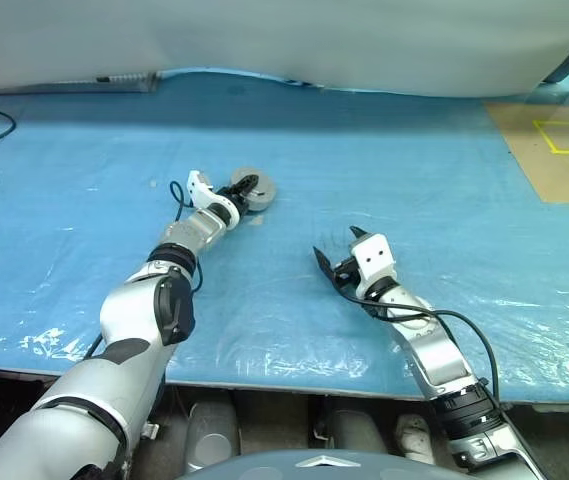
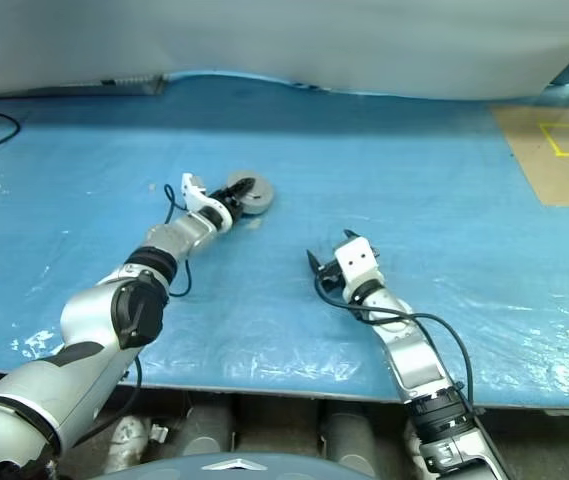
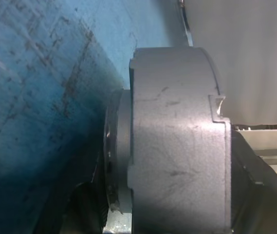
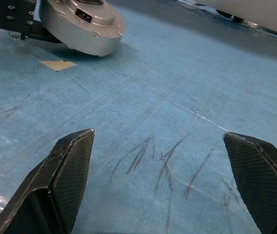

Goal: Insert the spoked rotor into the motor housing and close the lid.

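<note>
blue sheet (image 1: 384,180), motor housing (image 1: 255,189) gripped by left gripper (image 1: 243,190); right gripper (image 1: 336,250) wide open, empty

Blue plastic sheet (image 1: 384,170) covering the table, glossy and wrinkled; pale wall (image 1: 284,40) behind; brown board (image 1: 554,150) with yellow tape outline at far right.

- Left arm stretched forward; left gripper (image 1: 245,190) clamped on the motor housing (image 1: 258,192).
- Right gripper (image 1: 336,252), nearer than the housing, holds nothing, fingers (image 4: 65,170) spread wide.
</note>
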